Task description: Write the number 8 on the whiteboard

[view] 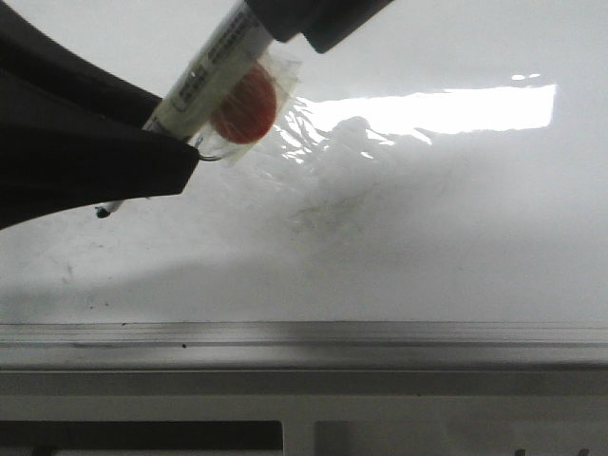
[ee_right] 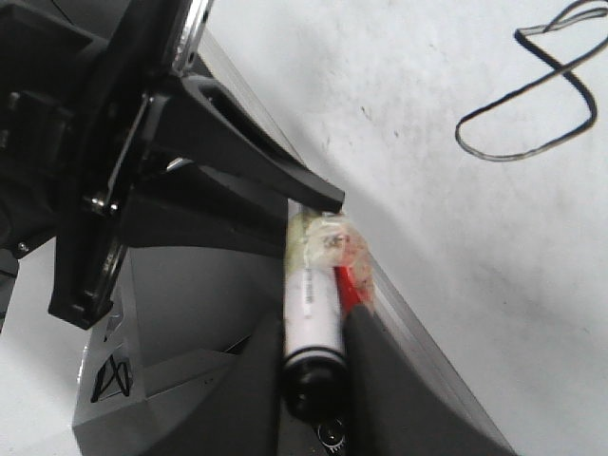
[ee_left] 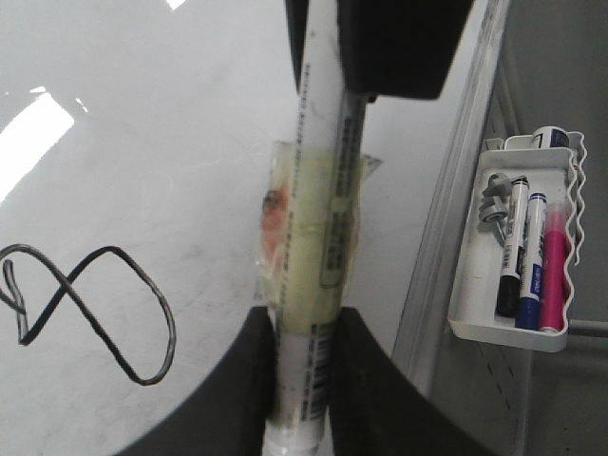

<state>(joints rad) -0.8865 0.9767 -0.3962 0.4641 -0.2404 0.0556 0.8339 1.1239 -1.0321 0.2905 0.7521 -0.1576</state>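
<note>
Whiteboard [view: 446,247]: large, glossy white surface filling most of the front view, with faint grey smudges, a wrinkled shiny patch near its middle and a bright window glare at the far right. A grey metal edge rail [view: 304,334] runs along its near side.

Left gripper [ee_left: 302,380]: black, entering from the left in the front view; its two fingers [ee_left: 242,399] are closed on one end of the marker, pressing it from both sides.

Right gripper [ee_right: 313,380]: black, coming in from the far side at the top of the front view; its jaws are clamped on the other end of the same marker.

Marker [view: 214,71]: white barrel with printed label, slanted across the board between the two grippers. A round red-orange piece under clear tape [view: 245,104] is fastened to its middle. Its dark tip [view: 104,211] shows just below the left gripper, at the board surface; whether it touches I cannot tell.

Number 8 [ee_left: 90,309]: thin black slanted figure with two loops, drawn on the whiteboard, beside the marker and apart from it; visible in both wrist views, hidden in the front view.

Pen tray [ee_left: 560,332]: white holder off the board's edge, containing black, blue and pink markers.
</note>
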